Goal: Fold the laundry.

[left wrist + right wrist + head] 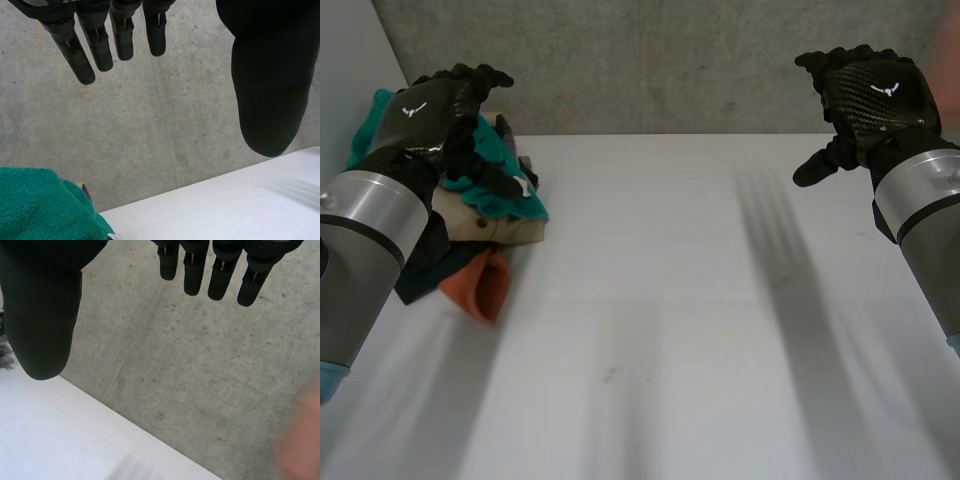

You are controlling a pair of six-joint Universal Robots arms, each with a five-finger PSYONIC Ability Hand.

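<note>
A pile of laundry (485, 235) lies at the far left of the white table (650, 320): teal cloth (510, 190) on top, beige beneath, an orange piece (480, 285) sticking out at the front. My left hand (445, 110) hovers above the pile, open, fingers straight and holding nothing. In the left wrist view its fingers (100, 45) point at the wall, with the teal cloth (40, 205) below the palm. At the far right my right hand (865, 95) floats above the table edge, open and empty. Its fingers (220, 275) are straight in the right wrist view.
A grey concrete wall (650, 60) runs behind the table's far edge. A blurred pinkish shape (302, 440) sits beside my right hand, at the edge of the right wrist view.
</note>
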